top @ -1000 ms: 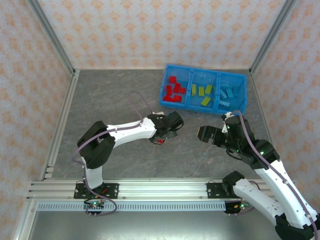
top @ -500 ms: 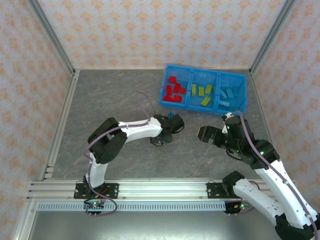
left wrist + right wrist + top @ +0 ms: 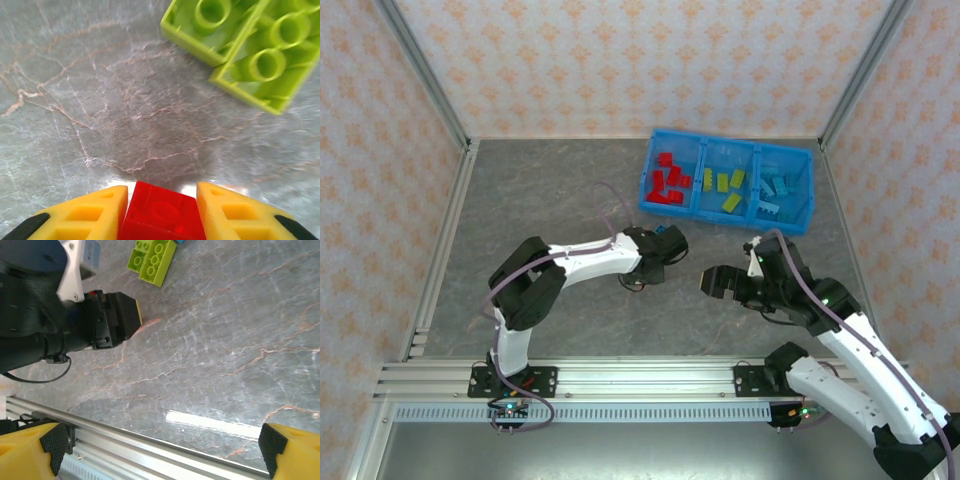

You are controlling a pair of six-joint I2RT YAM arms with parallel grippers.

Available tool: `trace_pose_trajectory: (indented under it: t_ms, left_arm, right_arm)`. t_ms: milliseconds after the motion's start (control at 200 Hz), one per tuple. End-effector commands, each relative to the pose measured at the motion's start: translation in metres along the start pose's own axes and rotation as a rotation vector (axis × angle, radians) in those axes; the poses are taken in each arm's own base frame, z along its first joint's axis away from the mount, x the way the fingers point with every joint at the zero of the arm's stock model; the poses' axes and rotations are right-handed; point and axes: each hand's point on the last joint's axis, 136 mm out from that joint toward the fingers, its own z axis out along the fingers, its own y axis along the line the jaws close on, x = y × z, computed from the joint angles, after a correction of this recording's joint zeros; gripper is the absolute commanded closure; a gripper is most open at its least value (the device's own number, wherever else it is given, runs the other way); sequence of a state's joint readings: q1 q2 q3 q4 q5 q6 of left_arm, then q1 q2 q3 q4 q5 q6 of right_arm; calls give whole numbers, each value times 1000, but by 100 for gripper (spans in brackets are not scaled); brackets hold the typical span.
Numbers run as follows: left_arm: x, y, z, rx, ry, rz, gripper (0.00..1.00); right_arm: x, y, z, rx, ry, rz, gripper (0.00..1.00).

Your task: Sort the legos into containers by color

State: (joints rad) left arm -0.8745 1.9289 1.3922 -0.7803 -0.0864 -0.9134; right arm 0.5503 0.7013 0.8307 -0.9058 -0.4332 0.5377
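One small red plastic brick [image 3: 162, 216], just clamped by the closing left gripper [image 3: 160, 194], looks ready for sorting; right gripper [image 3: 164, 441] gapes apart.

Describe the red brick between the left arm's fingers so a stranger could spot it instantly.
On the gray table, in front of the blue tray, the left end effector points down. The red brick sits between its yellow fingers; the neighbouring loose bricks are lime green.

We've got one red lego [image 3: 162, 215] pinched in the left gripper [image 3: 161, 194], two lime legos [image 3: 240, 45] nearby, others color-sorted in the blue tray [image 3: 725, 136].
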Motion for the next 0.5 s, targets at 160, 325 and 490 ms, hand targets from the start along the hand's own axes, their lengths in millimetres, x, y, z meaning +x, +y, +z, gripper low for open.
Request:
trace_pose_trajectory:
  t_ms: [160, 325, 490]
  left_arm:
    - [-126, -18, -76, 16, -346, -40, 69]
    - [-206, -45, -84, 42, -515, -36, 68]
    - [-266, -64, -81, 35, -604, -2, 68]
  right_arm:
    - [-19, 8, -12, -5, -100, 0, 1]
    - [-16, 3, -12, 16, -89, 7, 1]
    - [-17, -2, -22, 49, -109, -6, 1]
